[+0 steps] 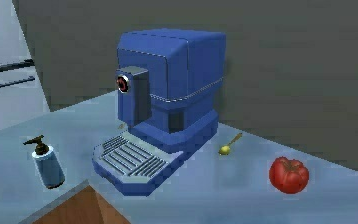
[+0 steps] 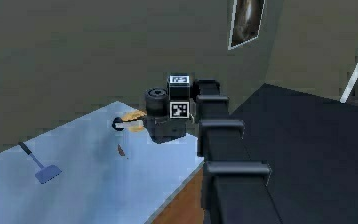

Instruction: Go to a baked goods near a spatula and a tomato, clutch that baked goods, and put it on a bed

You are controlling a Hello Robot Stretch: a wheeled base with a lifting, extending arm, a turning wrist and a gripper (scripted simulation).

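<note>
While a tomato (image 1: 289, 175) sits ahead, the pincer (image 2: 121, 125) reaches perhaps bread (image 2: 137, 118).

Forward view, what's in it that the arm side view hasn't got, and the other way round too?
Forward view: a blue coffee machine, a red tomato, a small bottle with a dark top and a little yellow thing. Arm side view: the arm, the gripper by a small orange-yellow blob, a spatula and a picture on the wall. Both: the pale blue counter and a dark wall behind it.
</note>
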